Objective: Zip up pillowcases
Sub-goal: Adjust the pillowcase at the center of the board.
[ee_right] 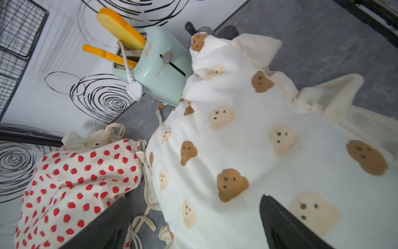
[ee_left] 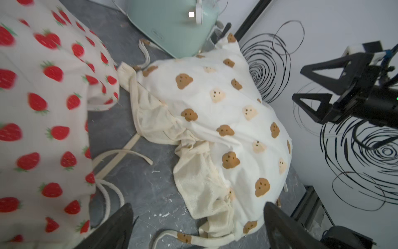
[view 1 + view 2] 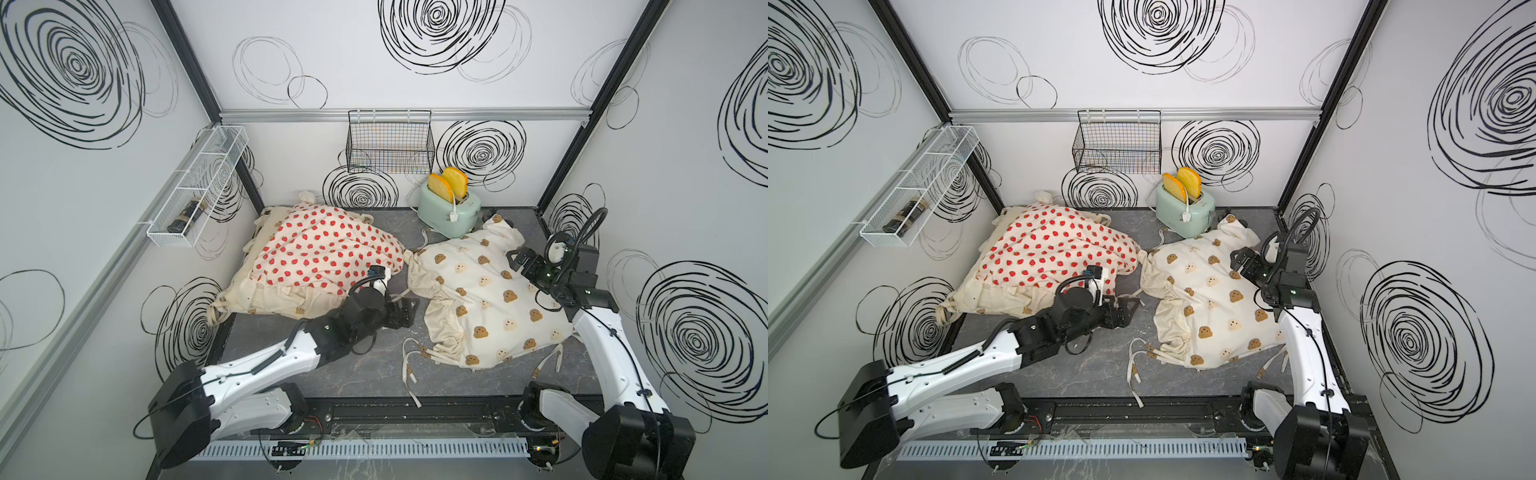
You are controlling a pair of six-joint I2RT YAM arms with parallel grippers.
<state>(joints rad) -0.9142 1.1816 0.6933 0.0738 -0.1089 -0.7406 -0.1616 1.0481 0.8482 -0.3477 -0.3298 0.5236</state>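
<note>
On the bench [image 3: 332, 374], my left end effector [image 3: 405, 311] sits spread and empty between the strawberry pillowcase [image 3: 316, 253] and the bear-head pillowcase [image 3: 490, 299]. My right end effector [image 3: 514, 259], also spread, hangs over the latter's far side, gripping nothing.

The dark grey marbled worktop [image 3: 353, 374] carries a mint toaster [image 3: 451, 216] at the back. A bear-head pillowcase [image 3: 490, 299] lies right against it. On the left, a cream pillowcase [image 3: 257, 299] lies under a strawberry pillowcase [image 3: 320, 249]. Loose ties [image 3: 409, 374] trail forward.
</note>
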